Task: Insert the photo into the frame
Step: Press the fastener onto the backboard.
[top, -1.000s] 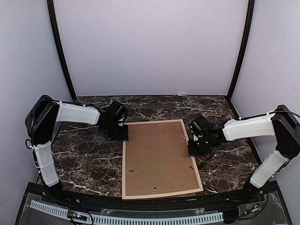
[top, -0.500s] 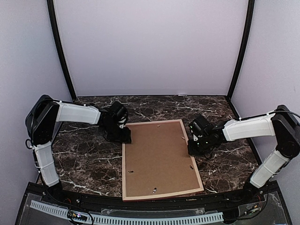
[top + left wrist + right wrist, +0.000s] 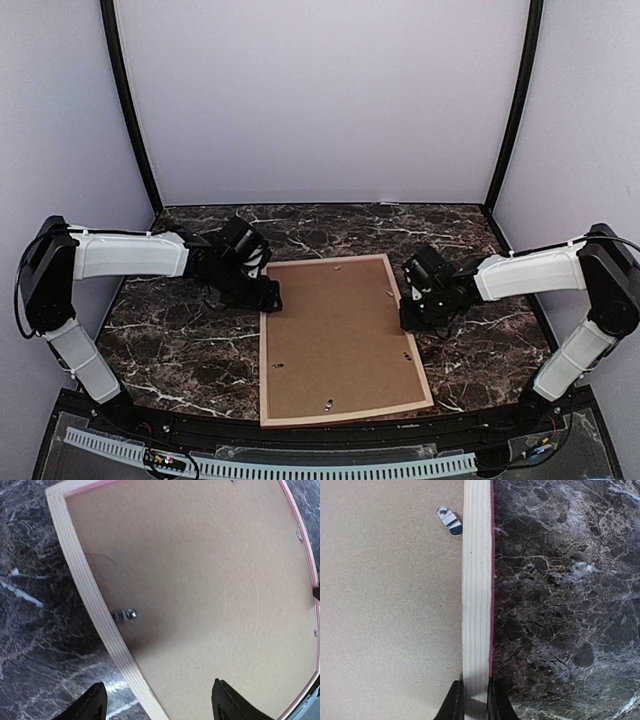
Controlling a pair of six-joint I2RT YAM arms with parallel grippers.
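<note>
The frame (image 3: 264,372) lies face down on the marble table, its pale rails with a pink edge around a plain brown backing board (image 3: 340,335). The photo is hidden. My left gripper (image 3: 268,297) is open near the frame's far left corner. In the left wrist view it (image 3: 157,707) straddles the left rail (image 3: 95,610), one finger over the table and one over the board (image 3: 200,590). My right gripper (image 3: 405,318) is shut on the frame's right rail (image 3: 477,580), with a finger on each side of it (image 3: 476,702).
Small metal turn clips sit on the board beside the rails (image 3: 125,614) (image 3: 449,520). Dark marble table (image 3: 180,340) lies to both sides of the frame. Grey walls enclose the back and sides. The frame's near edge reaches the table's front.
My left arm has stretched out lower and leftward, and its gripper has slid a little nearer over the frame's left rail. The right gripper and the frame have barely moved.
</note>
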